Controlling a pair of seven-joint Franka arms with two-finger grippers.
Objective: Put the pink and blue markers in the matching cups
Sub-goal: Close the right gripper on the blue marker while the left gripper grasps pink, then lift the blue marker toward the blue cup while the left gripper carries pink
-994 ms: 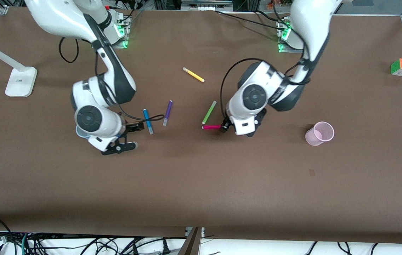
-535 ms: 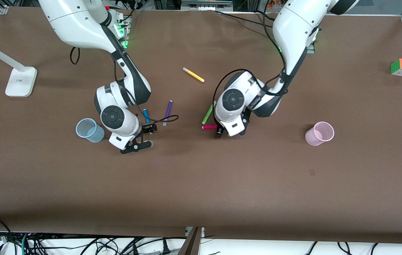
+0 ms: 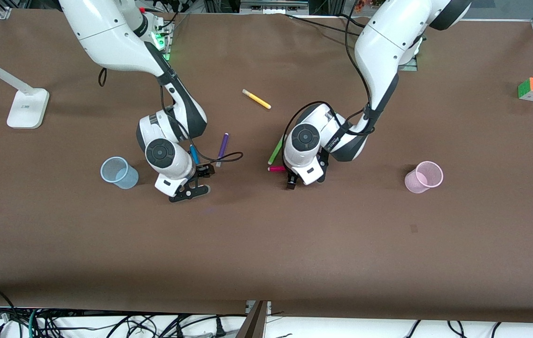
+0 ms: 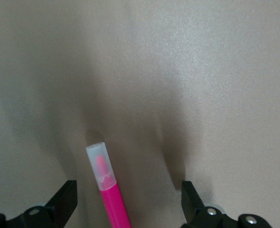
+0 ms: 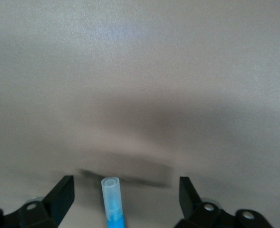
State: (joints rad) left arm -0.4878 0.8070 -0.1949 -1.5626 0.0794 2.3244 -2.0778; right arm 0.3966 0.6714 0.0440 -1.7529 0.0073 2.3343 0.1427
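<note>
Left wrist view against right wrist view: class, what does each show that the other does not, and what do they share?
Only the left wrist view shows the pink marker, lying between the left gripper jaws. Only the right wrist view shows the blue marker, lying between the right gripper jaws. Both share open jaws, a pale cap end and bare brown table.

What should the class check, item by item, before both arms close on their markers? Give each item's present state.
1. Left tool open, astride the pink marker: ok.
2. Right tool open, astride the blue marker: ok.
3. Blue marker centred between the fingers: ok, roughly.
4. Pink marker centred: not ok, it lies nearer one finger.
5. Blue cup and pink cup upright, mouths open: ok.
6. Fingers low enough to grip: cannot tell.
</note>
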